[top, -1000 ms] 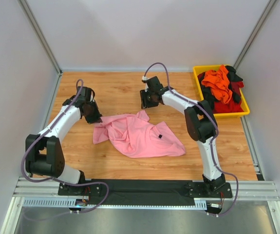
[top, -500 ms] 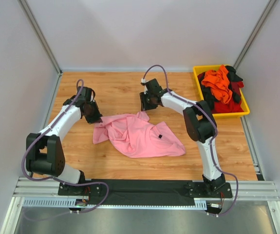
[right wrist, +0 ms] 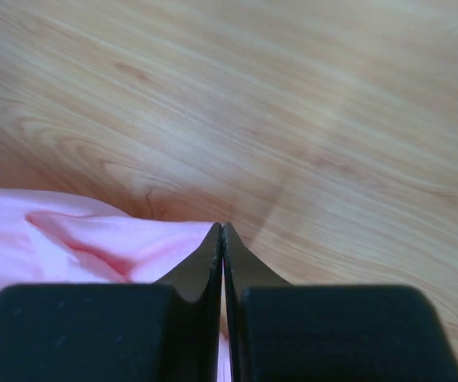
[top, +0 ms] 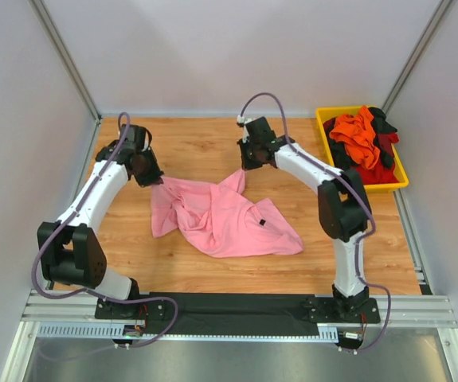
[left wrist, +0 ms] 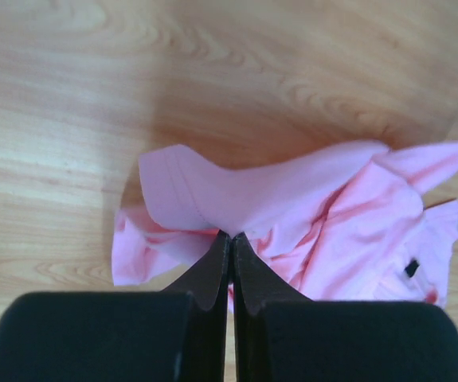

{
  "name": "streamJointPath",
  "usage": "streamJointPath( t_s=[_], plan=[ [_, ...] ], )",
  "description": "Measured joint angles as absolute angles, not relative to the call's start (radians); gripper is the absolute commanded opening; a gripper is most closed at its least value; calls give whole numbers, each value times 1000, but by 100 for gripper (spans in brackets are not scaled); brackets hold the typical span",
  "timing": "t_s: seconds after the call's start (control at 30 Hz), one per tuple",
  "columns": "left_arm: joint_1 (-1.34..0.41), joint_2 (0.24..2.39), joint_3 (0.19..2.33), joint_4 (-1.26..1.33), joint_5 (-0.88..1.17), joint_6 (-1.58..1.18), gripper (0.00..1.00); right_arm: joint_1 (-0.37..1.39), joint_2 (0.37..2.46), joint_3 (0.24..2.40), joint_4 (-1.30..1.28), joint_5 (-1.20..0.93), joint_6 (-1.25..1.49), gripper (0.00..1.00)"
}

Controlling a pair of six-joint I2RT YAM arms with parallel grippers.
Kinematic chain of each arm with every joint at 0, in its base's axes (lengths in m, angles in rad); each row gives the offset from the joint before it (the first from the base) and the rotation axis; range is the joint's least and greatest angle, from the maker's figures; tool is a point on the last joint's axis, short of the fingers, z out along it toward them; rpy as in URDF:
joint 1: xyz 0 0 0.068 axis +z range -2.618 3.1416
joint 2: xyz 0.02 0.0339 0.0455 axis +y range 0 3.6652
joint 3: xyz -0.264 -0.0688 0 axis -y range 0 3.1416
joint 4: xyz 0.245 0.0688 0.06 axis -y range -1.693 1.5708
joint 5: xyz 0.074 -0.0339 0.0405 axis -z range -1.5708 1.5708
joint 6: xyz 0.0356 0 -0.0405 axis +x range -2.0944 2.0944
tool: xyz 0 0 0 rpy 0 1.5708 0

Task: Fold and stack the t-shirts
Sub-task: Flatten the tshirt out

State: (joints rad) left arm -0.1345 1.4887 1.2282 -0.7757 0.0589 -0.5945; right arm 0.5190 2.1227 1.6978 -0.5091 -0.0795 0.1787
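Left end effector (left wrist: pixel 230 236) is pinched shut on the far-left edge of the light pink soft-cloth short-sleeved t-shirt (top: pixel 221 219). The right end effector (right wrist: pixel 222 228) is clamped shut on that shirt's far corner, with only a sliver of cloth at the very tips. The shirt lies rumpled mid-way across the wooden worktop (top: pixel 189 143), its far edge lifted toward both grips. The orange, red and black cloth shirts (top: pixel 356 134) sit heaped in the yellow plastic bin (top: pixel 370 189), well off to the right.

My worry is that skinny right-side bite. If the arms pull apart to spread the shirt, I reckon the corner slips out. I also can't tell whether the two grips are on matching corners. If they aren't, it'll stretch out skewed and bunched.
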Motion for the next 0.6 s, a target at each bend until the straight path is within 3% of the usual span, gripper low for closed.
streamJointPath(
  t_s=[0.23,0.47,0.5,0.53,0.6],
  plan=[
    [-134,1403,1345,-839,-12,-577,0,505,1707,1602,-503,14,116,0],
    [-134,1267,1314,-891,-46,-572,0,504,1320,1332,-466,130,51,0],
    [-134,1256,1295,-889,-45,-572,0,503,1291,1288,-467,131,54,3],
    [-134,1244,1266,-886,-41,-572,0,502,1276,1250,-467,127,57,14],
    [-134,1229,1200,-871,-25,-574,0,500,1285,1201,-469,99,75,26]
  ],
)
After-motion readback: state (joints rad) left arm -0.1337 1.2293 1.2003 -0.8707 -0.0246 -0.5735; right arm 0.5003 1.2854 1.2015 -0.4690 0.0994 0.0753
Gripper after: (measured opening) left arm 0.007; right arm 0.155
